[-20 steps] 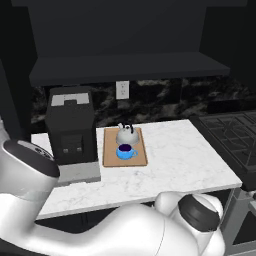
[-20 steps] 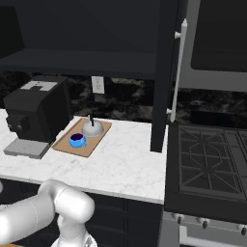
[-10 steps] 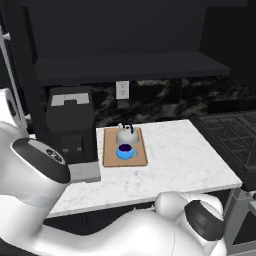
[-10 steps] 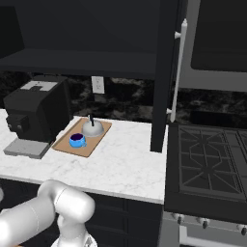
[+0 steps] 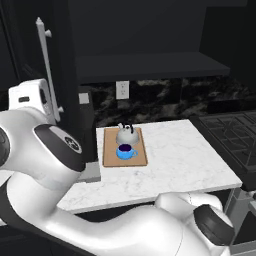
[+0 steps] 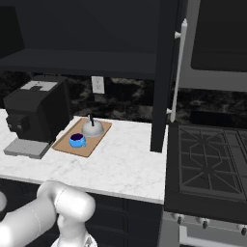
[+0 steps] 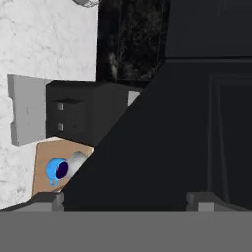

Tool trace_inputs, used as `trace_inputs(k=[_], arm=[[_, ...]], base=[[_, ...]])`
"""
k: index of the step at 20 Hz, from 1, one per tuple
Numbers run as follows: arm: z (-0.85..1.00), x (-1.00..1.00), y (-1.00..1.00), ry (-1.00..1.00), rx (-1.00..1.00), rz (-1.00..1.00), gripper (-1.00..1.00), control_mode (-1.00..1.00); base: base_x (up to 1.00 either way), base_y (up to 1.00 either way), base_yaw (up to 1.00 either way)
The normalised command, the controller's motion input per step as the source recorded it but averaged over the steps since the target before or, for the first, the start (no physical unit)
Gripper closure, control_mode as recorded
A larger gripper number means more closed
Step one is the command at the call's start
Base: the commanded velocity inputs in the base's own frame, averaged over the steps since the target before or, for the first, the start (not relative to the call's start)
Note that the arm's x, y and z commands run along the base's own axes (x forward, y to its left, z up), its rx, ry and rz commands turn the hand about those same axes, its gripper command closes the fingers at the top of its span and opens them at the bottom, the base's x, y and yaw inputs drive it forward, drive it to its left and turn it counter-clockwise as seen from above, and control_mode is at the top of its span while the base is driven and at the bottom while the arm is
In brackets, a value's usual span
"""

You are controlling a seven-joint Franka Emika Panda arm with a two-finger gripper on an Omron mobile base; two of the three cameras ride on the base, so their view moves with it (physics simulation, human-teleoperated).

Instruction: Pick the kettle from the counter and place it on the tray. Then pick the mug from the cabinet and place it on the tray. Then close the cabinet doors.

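Hand view: black door (image 7: 197,123) panel close ahead, hiding most of the scene; jaws' tips spread wide apart at the bottom edge, gripping nothing. Black machine (image 6: 36,113) on its grey base, just left of tray (image 6: 65,144) on desk (image 6: 120,164). Stove (image 6: 207,159) at right. Silver kettle (image 5: 126,134) and blue mug (image 5: 125,151), dark inside, side by side on tray. Left door (image 5: 30,60) ajar beside arm, right door (image 6: 166,72) ajar too.

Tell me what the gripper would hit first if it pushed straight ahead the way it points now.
Most likely the black cabinet door: its dark panel lies right ahead of the gripper, between the fingertips. How close it is cannot be judged.
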Motion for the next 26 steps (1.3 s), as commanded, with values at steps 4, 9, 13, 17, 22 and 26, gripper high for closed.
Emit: trace_inputs(k=[4, 9, 13, 17, 22, 26], arm=[[0.0, 0.43, -0.62, -0.04, 0.0, -0.08, -1.0, -1.0], [0.0, 0.45, -0.62, -0.04, 0.0, -0.06, -1.0, -1.0], [0.0, 0.52, -0.54, -0.02, 0.0, -0.05, -1.0, -1.0], [0.0, 0.63, -0.47, 0.0, 0.0, -0.04, -1.0, -1.0], [0.0, 0.71, -0.51, 0.0, 0.0, -0.02, -1.0, -1.0], [0.0, 0.85, -0.43, 0.0, 0.04, 0.0, -1.0, -1.0]], base=[[0.0, 0.0, 0.0], [0.0, 0.0, 0.0], [0.0, 0.0, 0.0], [0.0, 0.0, 0.0], [0.0, 0.0, 0.0], [0.0, 0.0, 0.0]])
